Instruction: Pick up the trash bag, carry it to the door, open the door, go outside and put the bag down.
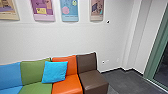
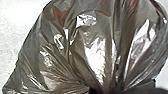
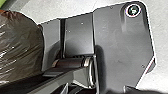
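Over pale floor, the trash bag gathers towards the left end effector, the nearer one; whether clamped or apart, I cannot tell.

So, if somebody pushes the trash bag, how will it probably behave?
The trash bag will probably give way like something floppy, since its film is creased all over. Its glossy surface suggests it could be slippery. It bulges roundly, so its weight may shift; how heavy, I cannot tell.

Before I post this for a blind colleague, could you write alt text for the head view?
Seats in blue, green, orange and dark brown line a white wall, a bright blue cushion leaning across the green and orange ones. Four posters hang above, and a green frame slants at the right.
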{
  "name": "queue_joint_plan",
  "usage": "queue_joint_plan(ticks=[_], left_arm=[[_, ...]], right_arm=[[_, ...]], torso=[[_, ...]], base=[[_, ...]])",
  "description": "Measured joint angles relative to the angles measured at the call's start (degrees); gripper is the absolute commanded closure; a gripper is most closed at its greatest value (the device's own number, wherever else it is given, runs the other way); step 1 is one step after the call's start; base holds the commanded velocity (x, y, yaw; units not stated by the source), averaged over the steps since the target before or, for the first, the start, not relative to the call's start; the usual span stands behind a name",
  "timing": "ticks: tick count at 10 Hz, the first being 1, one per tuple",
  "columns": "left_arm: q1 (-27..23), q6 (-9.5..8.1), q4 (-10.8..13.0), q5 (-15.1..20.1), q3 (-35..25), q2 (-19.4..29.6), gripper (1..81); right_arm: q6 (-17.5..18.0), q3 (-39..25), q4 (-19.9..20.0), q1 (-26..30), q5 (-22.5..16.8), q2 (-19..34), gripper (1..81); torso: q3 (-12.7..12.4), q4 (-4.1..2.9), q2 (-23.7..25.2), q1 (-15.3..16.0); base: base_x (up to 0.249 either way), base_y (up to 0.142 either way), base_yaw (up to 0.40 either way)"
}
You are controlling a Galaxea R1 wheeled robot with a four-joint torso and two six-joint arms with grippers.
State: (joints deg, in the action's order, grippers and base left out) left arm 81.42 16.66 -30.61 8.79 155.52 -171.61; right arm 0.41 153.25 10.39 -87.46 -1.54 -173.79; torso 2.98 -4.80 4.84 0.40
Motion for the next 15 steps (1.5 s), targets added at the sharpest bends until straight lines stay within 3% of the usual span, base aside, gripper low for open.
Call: queue_joint_plan(ticks=[8, 15], left_arm=[[0.0, 0.0, 0.0, 0.0, 0.0, 0.02, 81.1], [0.3, 0.0, 0.0, 0.11, 0.0, 0.0, 81.1]], right_arm=[[0.0, 0.01, 0.0, -0.02, 0.0, 0.0, 1.0], [0.0, 0.2, 0.0, -0.17, 0.05, 0.09, 1.0]], torso=[[0.0, 0.0, 0.0, 0.0], [0.0, 0.0, 0.0, 0.0]], base=[[0.0, 0.0, 0.0], [0.0, 0.0, -0.121]])
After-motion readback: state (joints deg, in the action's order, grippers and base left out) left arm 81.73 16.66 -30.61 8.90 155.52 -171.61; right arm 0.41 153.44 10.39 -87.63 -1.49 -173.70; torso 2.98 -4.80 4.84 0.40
